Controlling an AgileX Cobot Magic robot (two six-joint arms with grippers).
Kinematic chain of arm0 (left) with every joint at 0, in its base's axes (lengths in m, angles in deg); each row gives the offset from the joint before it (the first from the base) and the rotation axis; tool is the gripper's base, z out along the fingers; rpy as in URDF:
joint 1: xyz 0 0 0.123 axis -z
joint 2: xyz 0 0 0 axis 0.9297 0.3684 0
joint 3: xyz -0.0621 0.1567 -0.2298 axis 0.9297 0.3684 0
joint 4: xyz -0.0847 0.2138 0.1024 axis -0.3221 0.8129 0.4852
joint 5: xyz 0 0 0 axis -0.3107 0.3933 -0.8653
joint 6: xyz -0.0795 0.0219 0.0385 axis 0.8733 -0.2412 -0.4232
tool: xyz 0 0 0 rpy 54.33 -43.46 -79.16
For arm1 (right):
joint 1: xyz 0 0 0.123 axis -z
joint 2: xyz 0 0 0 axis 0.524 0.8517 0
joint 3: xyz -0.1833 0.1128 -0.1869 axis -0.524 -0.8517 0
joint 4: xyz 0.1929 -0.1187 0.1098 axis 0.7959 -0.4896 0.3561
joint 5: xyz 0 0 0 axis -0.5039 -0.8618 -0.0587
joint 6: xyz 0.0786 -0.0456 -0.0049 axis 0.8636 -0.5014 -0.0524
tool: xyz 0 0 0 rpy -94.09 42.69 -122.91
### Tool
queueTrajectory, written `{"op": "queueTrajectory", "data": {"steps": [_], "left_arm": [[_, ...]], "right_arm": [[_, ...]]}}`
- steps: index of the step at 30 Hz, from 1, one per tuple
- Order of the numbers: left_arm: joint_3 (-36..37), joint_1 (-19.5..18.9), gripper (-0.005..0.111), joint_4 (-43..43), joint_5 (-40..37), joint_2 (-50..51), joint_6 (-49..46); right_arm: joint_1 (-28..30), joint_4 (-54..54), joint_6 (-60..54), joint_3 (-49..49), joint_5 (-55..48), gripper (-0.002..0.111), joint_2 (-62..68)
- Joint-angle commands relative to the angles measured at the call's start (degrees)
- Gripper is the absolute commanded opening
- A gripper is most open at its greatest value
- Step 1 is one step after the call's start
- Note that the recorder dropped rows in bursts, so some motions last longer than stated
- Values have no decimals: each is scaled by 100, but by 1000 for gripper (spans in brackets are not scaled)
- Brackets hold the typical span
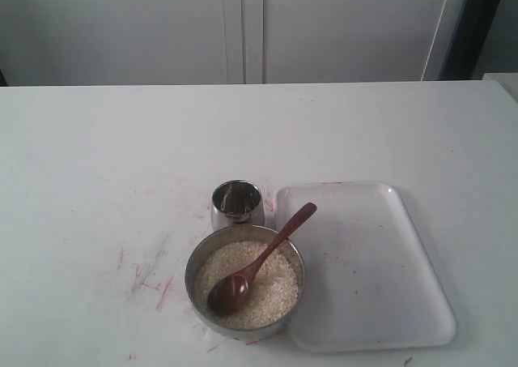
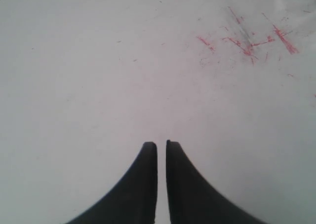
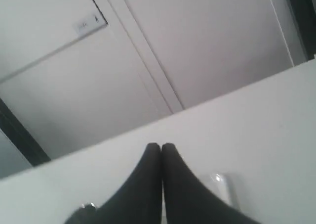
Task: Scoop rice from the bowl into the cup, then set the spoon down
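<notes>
Nothing held yet — left gripper (image 2: 161,145) slightly open and right gripper (image 3: 161,146) pinched together. The wooden spoon (image 1: 259,262) lies in the rice (image 1: 275,290), handle over the steel bowl (image 1: 243,330) rim — a clumsy grab could flick grains out or bump the cup (image 1: 237,203) just beside

Legible text, brands, numbers, signs: none in any view. One small pale label (image 3: 90,22) fixed near the corner of a white cabinet panel (image 3: 49,16) behind the surface, right wrist view, print too blurred and small to read. Red scribbled marks (image 2: 247,41) on the white surface (image 2: 89,85), left wrist and exterior views, forming no letters or figures.
</notes>
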Motion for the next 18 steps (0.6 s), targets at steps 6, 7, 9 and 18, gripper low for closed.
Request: {"op": "queueTrajectory", "data": {"steps": [6, 7, 9, 18], "left_arm": [[52, 42, 14, -32, -280, 0, 33], [52, 42, 14, -32, -280, 0, 33], [52, 42, 14, -32, -280, 0, 33], [52, 42, 14, -32, -280, 0, 33]], "right_arm": [[-398, 924, -2987, 2598, -2705, 0, 3460], [-403, 1098, -3281, 2961, -3001, 0, 3892], [-403, 1304, -3664, 3718, -3504, 0, 4624], [-972, 1347, -5330, 6119, -4305, 0, 7145]]}}
